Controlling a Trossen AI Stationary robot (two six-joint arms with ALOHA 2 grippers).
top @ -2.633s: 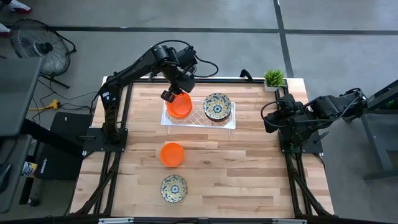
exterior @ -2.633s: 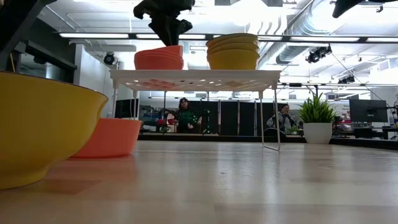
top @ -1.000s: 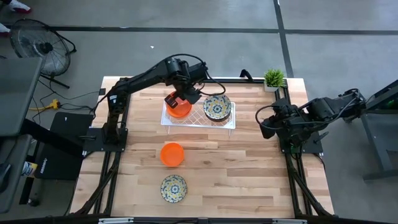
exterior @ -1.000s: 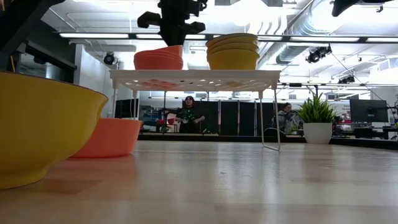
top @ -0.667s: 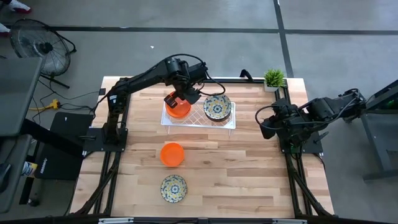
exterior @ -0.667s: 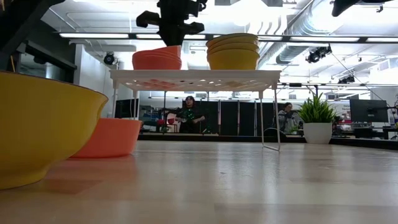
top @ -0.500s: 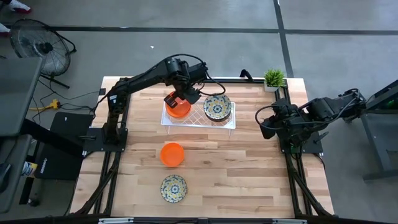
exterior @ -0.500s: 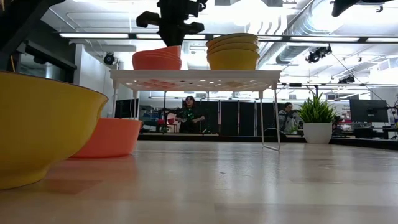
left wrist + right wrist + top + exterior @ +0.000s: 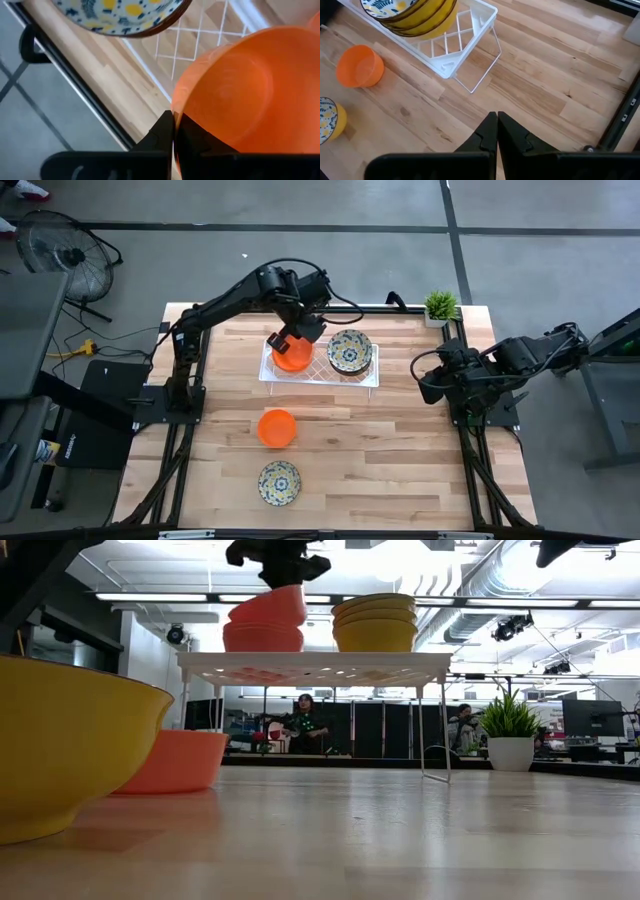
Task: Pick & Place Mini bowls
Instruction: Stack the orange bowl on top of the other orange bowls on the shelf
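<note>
A white lattice tray stands on legs at the table's far middle. It carries a stack of orange-red bowls and a stack of floral bowls, yellow outside in the low view. My left gripper is above the orange stack, shut on the top orange bowl. One more orange bowl and one floral bowl sit upright on the table nearer the front. My right gripper is shut and waits at the table's right edge. My left gripper pinches the top orange bowl by its rim, one finger inside the bowl and one finger outside. The fingers come from above, pointing down. The bowl hangs tilted below them, its lower side still in the stack of orange-red bowls.
A small potted plant stands at the table's far right corner. Bare wood lies between the tray and the two loose bowls, and along the right half of the table. People sit in the room beyond the table.
My left gripper has shut on the rim of the top orange bowl. The bowl has tipped up on one side but is not yet clear of the stack. The remaining orange bowls have stayed on the tray.
</note>
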